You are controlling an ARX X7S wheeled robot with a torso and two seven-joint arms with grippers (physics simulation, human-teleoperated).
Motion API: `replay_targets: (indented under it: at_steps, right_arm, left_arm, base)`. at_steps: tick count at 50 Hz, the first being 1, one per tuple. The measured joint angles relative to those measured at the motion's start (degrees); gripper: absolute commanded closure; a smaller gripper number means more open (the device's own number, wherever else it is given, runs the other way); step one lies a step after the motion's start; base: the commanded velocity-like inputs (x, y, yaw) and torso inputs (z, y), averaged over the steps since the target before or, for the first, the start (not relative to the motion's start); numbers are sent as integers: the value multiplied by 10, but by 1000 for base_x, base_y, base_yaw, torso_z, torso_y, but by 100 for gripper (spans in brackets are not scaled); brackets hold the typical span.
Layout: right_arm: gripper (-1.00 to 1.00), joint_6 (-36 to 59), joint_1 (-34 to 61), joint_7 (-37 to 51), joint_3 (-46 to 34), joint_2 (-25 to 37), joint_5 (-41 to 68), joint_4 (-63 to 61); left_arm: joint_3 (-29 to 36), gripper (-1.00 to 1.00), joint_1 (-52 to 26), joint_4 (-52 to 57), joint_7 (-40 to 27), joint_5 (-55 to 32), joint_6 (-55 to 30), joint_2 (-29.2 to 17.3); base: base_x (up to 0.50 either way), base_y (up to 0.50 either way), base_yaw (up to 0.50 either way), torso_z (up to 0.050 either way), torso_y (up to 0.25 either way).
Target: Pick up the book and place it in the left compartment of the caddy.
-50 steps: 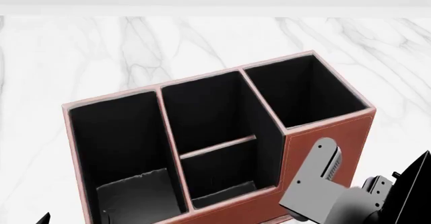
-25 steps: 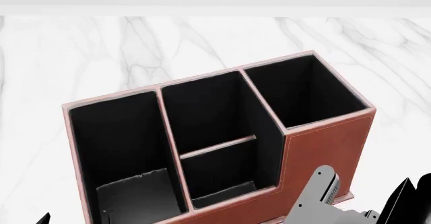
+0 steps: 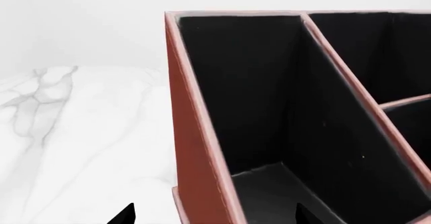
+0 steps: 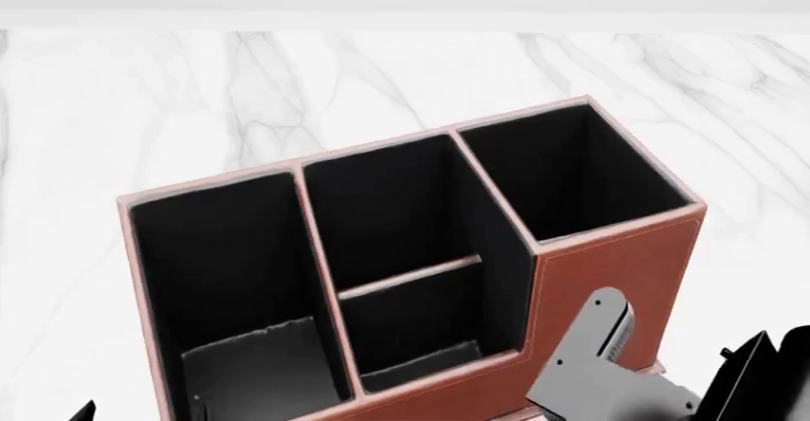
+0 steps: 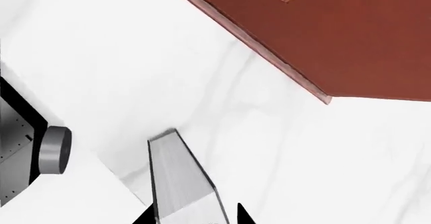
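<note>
caddy in view; book is outside it, at the right gripper's fingertips.

head view: the caddy (image 4: 418, 250), a reddish-brown leather-look box with a matte black lining and pale rims, runs its long axis left to right. the left compartment (image 4: 215, 241) is empty. left wrist view: you see the left gripper (image 3: 214, 215) as two black tips, spread wide, grasping nothing. right wrist view: right gripper (image 5: 192, 216) state cannot be told.

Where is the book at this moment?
The book is outside the caddy, at the right gripper's fingertips.
</note>
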Motion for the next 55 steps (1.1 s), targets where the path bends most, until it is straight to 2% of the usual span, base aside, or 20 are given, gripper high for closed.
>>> replay_targets:
  at_steps: [20,38,47,55]
  right_arm:
    - [100,-87,-44,57,90,7,123,47]
    - [100,-103,-45,145,140,-10,231,111]
    - [100,-88,-14,204,165,-5,312,104]
    - [100,-57,62,278,186,-14,419,100]
  left_arm:
    - [4,-100,-1,1,-3,-5,-1,-3]
    - [7,-100,-2,1,-7,-9,0,-6]
    - [9,-100,-2,1,-8,-10,0,-7]
    - [10,-100,-3,0,-10,-11,1,-8]
  base:
    - [0,0,0,-1,0]
    - [0,0,0,0,0]
    - [0,0,0,0,1]
    - [0,0,0,0,1]
